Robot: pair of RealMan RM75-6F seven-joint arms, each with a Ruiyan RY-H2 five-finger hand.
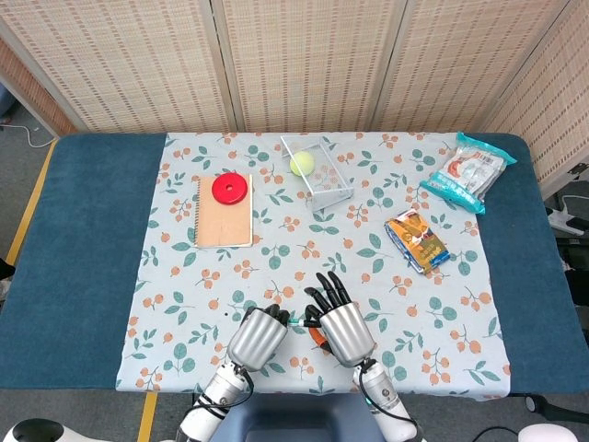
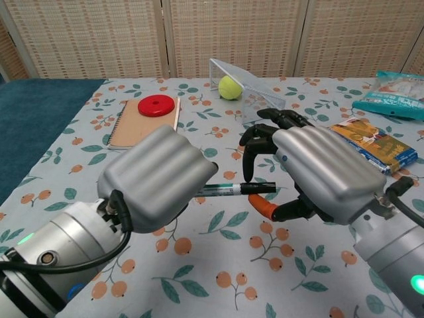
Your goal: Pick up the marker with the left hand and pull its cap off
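My left hand [image 2: 156, 175] is curled into a fist around the marker [image 2: 225, 191], holding it level just above the floral cloth. The marker's clear barrel and black cap [image 2: 262, 187] stick out to the right of the fist. My right hand [image 2: 318, 172] sits at the cap end. Its dark fingers [image 2: 255, 142] arch over the cap and its orange-tipped thumb [image 2: 263, 205] lies just below it, with no gaps showing. In the head view both hands [image 1: 259, 336] [image 1: 342, 327] are at the table's near edge, with the marker [image 1: 294, 319] between them.
A brown notebook [image 1: 225, 221] with a red disc [image 1: 230, 189] lies at the back left. A clear box [image 1: 324, 180] holding a tennis ball [image 1: 302, 164] stands mid-back. A snack packet [image 1: 417, 241] and a blue-white bag [image 1: 467, 171] lie on the right.
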